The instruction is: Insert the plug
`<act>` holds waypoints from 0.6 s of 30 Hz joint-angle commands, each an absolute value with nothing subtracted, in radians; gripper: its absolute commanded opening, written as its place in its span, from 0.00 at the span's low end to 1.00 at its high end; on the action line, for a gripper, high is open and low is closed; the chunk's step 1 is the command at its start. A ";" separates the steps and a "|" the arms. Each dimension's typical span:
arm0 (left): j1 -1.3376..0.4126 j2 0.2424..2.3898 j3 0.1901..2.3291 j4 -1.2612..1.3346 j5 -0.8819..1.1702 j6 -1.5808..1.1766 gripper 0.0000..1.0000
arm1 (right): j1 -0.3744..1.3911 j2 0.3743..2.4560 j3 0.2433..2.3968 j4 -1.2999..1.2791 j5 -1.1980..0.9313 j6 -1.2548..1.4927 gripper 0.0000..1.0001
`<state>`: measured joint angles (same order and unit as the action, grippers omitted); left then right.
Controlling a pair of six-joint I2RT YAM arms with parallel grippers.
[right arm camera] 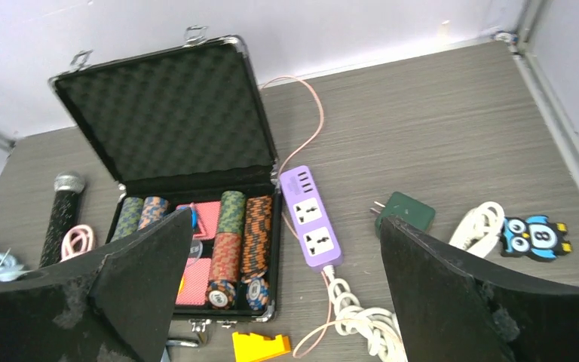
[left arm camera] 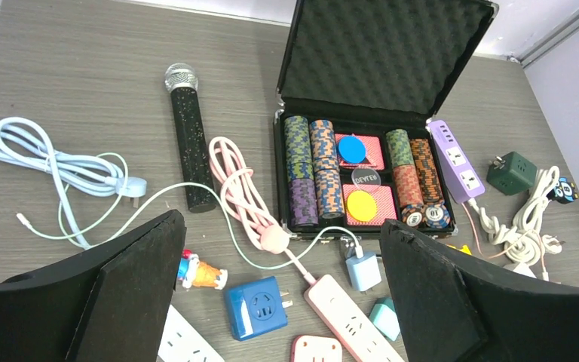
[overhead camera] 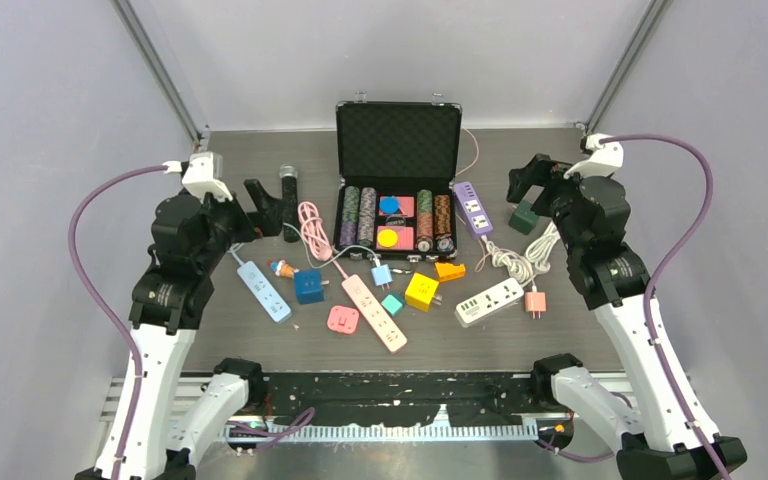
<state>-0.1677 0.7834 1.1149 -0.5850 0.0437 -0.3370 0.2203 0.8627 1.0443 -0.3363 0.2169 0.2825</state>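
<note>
Several plugs and power strips lie on the table. A blue cube adapter (left arm camera: 256,307) with prongs lies next to a pink power strip (left arm camera: 350,320) and a light-blue charger (left arm camera: 363,270). A purple power strip (right arm camera: 313,226) lies right of the black case, with a green plug adapter (right arm camera: 405,212) beside it. A white power strip (overhead camera: 489,302) and a pink plug (overhead camera: 535,302) lie at front right. My left gripper (left arm camera: 280,222) is open and empty, above the table at the left (overhead camera: 265,205). My right gripper (right arm camera: 284,217) is open and empty, above the right side (overhead camera: 528,180).
An open black case (overhead camera: 397,170) of poker chips stands at the back centre. A microphone (left arm camera: 188,147), a coiled pink cable (left arm camera: 241,188), a light-blue cable (left arm camera: 53,170), a light-blue strip (overhead camera: 263,290), a yellow cube (overhead camera: 422,291), a coiled white cable (overhead camera: 515,262) and an owl figure (right arm camera: 535,236) lie around.
</note>
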 commanded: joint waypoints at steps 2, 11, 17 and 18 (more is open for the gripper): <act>-0.162 0.771 1.092 -0.569 0.075 -0.358 1.00 | 0.216 0.849 1.021 -0.243 -0.008 0.225 0.99; -0.161 0.771 1.040 -0.463 0.325 -0.327 1.00 | 0.239 0.981 0.997 -0.308 -0.180 0.205 0.96; -0.163 0.776 0.988 -0.388 0.403 -0.372 1.00 | 0.468 1.083 0.977 -0.362 0.092 0.252 0.97; -0.163 0.776 0.980 -0.384 0.394 -0.381 1.00 | 0.496 1.119 0.980 -0.375 0.137 0.293 0.99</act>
